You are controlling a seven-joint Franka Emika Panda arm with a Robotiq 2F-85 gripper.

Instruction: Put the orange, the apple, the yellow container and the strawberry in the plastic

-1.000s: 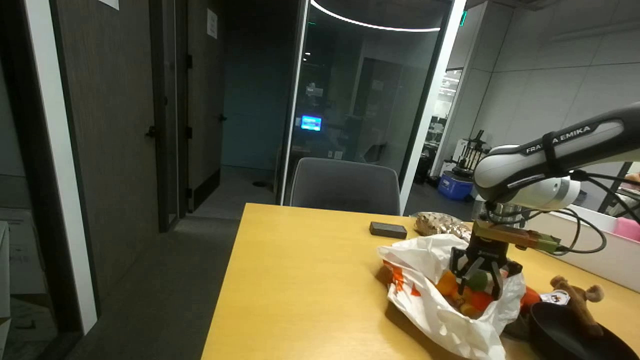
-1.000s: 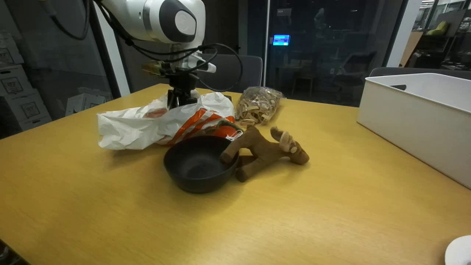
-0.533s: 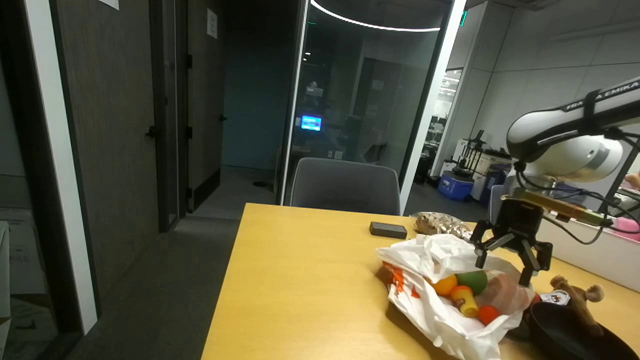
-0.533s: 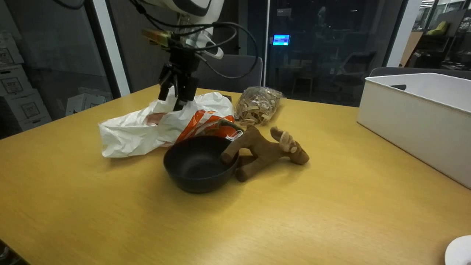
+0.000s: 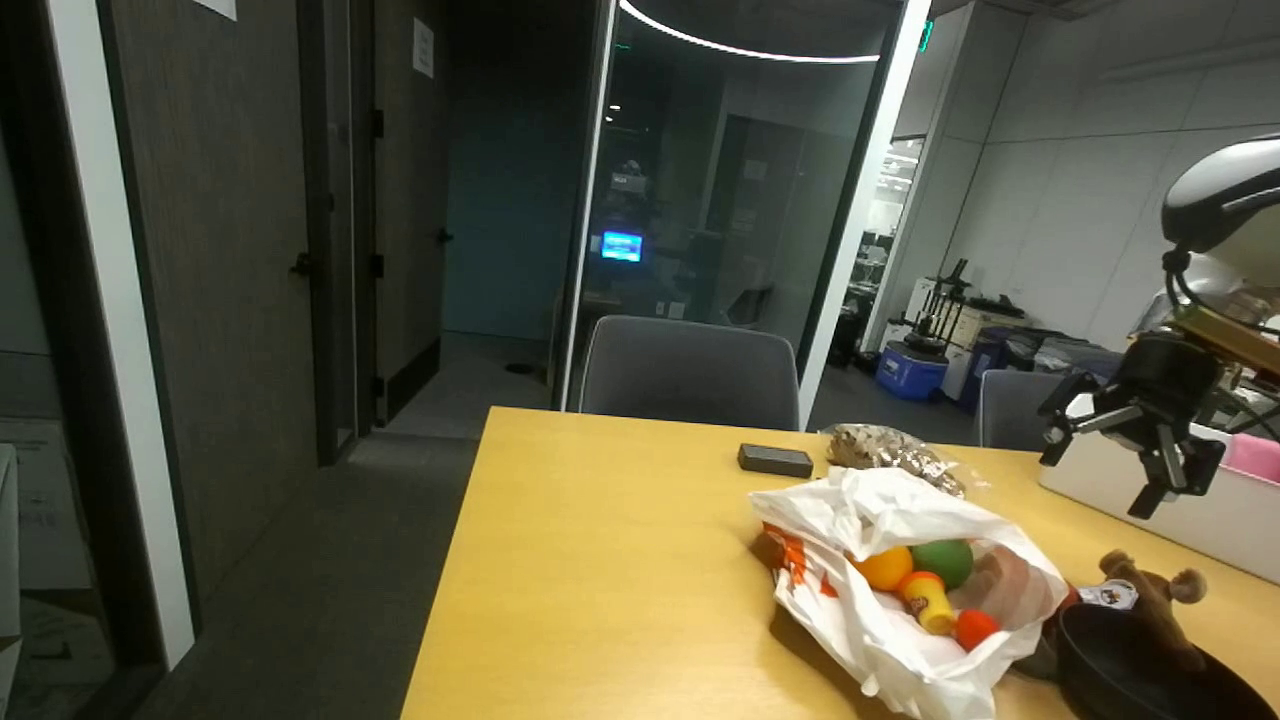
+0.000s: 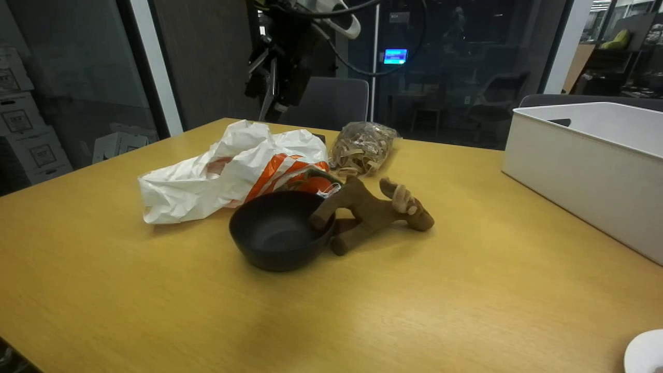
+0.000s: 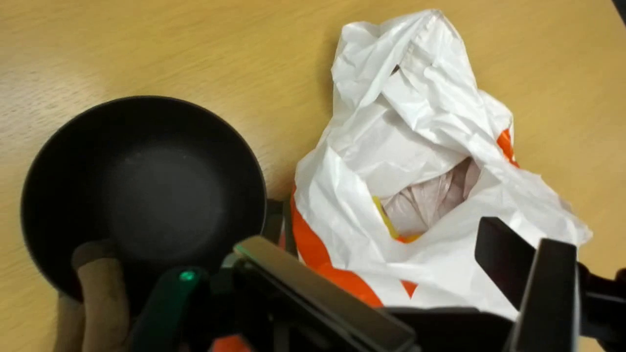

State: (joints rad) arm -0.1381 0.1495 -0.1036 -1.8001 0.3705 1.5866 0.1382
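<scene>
Wrist view: my jaws stand spread wide, with the white plastic bag point(image 7: 415, 142) to the right and a black bowl point(image 7: 166, 200) to the left. In an exterior view my gripper point(image 5: 1098, 480) hangs above the table point(image 5: 580, 580), apart from the bag. Inside the bag I see the orange point(image 5: 885, 569) on the left, the green apple point(image 5: 943, 562) just to its right, the yellow container point(image 5: 930, 605) nearer, and the strawberry point(image 5: 976, 629) at the near right. In an exterior view a brown stuffed toy point(image 6: 373, 211) rests one leg over the bowl's right rim, and a white box point(image 6: 585, 173) stands further right.
</scene>
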